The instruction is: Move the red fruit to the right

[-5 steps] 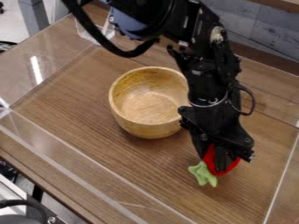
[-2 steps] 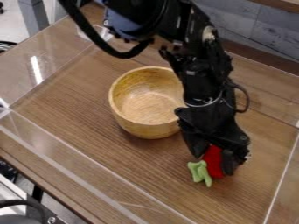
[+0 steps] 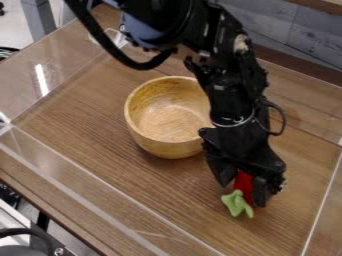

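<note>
The red fruit [image 3: 245, 187] is a small red toy strawberry with a light green leafy stem [image 3: 238, 204], lying on the wooden table to the right of the bowl. My gripper [image 3: 245, 184] points steeply down right over it, with its black fingers [image 3: 225, 176] closed in on either side of the berry. The fingers hide most of the fruit; only a red sliver and the green stem show. The berry rests on the table.
A wooden bowl [image 3: 168, 117] stands just left of the gripper, nearly touching the arm. A clear plastic wall [image 3: 80, 185] rims the table's front and right edges. Bare wood lies in front and to the left.
The jaws have closed in around the strawberry, which still sits on the table. The hand has stayed in about the same spot.
</note>
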Robot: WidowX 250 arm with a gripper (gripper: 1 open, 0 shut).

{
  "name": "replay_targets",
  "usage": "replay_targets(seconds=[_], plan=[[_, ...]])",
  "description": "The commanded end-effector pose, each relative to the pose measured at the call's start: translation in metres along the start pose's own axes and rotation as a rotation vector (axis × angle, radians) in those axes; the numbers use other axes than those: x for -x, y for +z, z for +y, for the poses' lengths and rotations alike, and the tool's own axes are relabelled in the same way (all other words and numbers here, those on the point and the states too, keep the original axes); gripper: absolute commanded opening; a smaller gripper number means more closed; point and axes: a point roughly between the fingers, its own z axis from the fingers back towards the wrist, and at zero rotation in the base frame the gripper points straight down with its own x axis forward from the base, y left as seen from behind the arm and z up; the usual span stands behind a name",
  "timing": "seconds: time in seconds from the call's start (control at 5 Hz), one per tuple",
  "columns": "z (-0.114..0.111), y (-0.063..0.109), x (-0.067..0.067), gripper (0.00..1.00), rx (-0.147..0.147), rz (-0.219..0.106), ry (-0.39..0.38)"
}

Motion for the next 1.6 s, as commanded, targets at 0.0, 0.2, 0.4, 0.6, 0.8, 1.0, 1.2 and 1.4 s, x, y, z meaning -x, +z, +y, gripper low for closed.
replay_targets(seconds=[0.0, 0.2, 0.4, 0.6, 0.8, 1.0, 1.2, 1.4], plan=[[-0.006, 0.019, -0.014, 1.0, -0.012, -0.049, -0.009], [-0.01, 0.026, -0.016, 1.0, -0.026, -0.044, -0.006], [-0.013, 0.031, -0.016, 1.0, -0.036, -0.042, -0.002], [-0.015, 0.036, -0.015, 1.0, -0.042, -0.04, 0.002], [-0.017, 0.037, -0.015, 1.0, -0.045, -0.033, 0.007], [-0.017, 0.037, -0.016, 1.0, -0.046, -0.023, 0.012], [-0.016, 0.035, -0.015, 1.0, -0.046, -0.013, 0.018], [-0.015, 0.034, -0.014, 1.0, -0.045, -0.004, 0.024]])
